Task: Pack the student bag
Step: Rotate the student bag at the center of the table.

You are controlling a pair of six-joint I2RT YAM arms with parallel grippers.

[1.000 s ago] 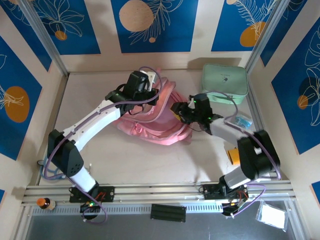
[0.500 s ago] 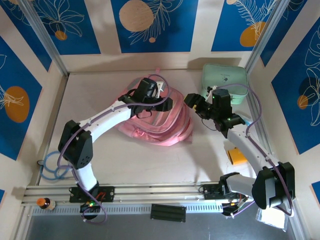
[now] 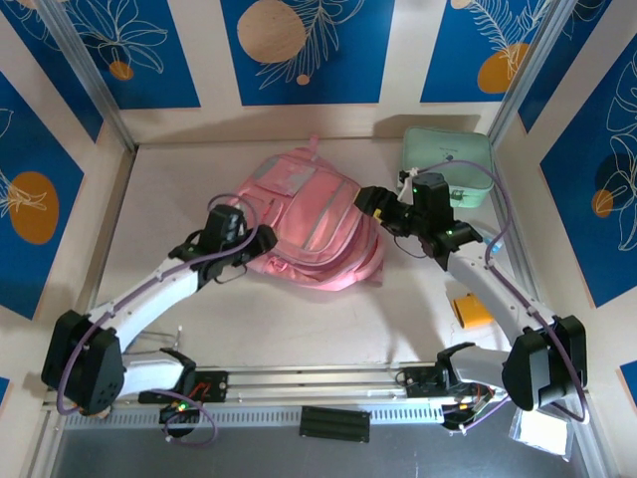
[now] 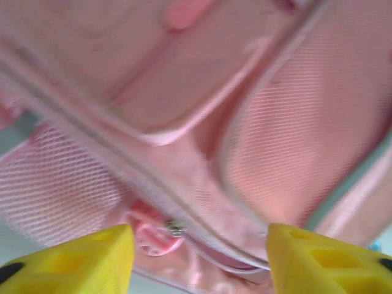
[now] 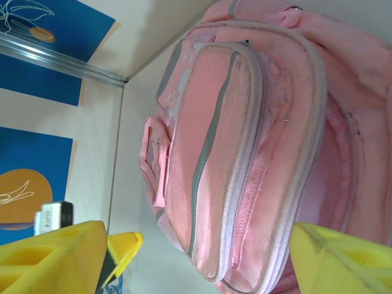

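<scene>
Blue wall panels (image 3: 299, 50) with white leaf drawings and orange discs stand round a pale beige table (image 3: 199, 169). At the middle of the table lies the student bag (image 3: 309, 224), flat with its front face up. Its small carry loop points to 12 o'clock in the top view and its bottom edge to about 5 o'clock.

The bag is soft pink fabric and the biggest thing on the table. Pale grey strips run lengthwise down the front pockets, and lighter zip lines curve round each pocket's outline. The right wrist view shows a small pink patch on the front pocket. The left wrist view, close and blurred, shows pink mesh panels, a zip seam and a metal zip pull near a rounded pink tab.

The left gripper (image 3: 261, 239) is at the bag's 9 o'clock edge. Its yellow fingers (image 4: 92, 254) are spread apart with nothing clamped between them. The bag's fabric lies just beyond them, and whether they touch it cannot be told.

The right gripper (image 3: 373, 199) is at the bag's 3 o'clock edge. Its jaws are wide apart and hold nothing.

A mint green case (image 3: 448, 164) sits at 2 o'clock from the bag, just apart from it. An orange object (image 3: 468, 311) lies at 4 o'clock, well apart.
</scene>
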